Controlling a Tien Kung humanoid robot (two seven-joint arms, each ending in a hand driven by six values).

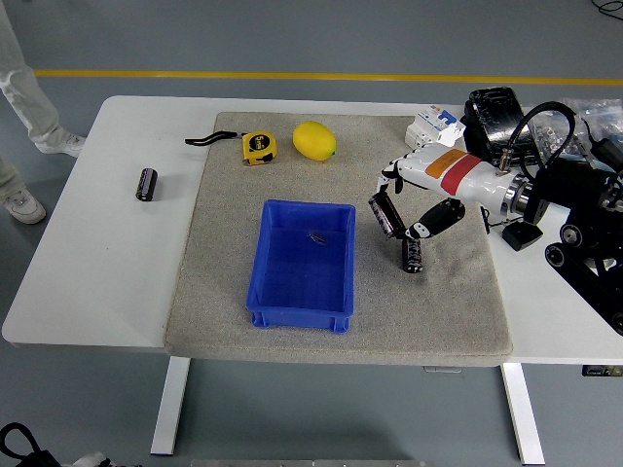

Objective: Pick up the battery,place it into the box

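Note:
A black battery (pixel 414 256) lies on the grey mat (pixel 224 292), just right of the blue box (pixel 302 292). My right hand (pixel 401 226) hovers directly behind and above it, closed on a second black battery, held between the fingers (pixel 383 212) and thumb (pixel 430 221). Whether the thumb tip touches the lower battery's top I cannot tell. A third black battery (pixel 146 184) lies on the bare white table (pixel 88 282) at the far left. The box holds one small dark item (pixel 317 235). My left hand is out of sight.
A yellow tape measure (pixel 258 146) and a lemon (pixel 314 140) sit at the mat's back. A white circuit breaker (pixel 433 125), a black pack (pixel 498 125) and cables crowd the back right. A person's legs (pixel 19 88) stand at the top left.

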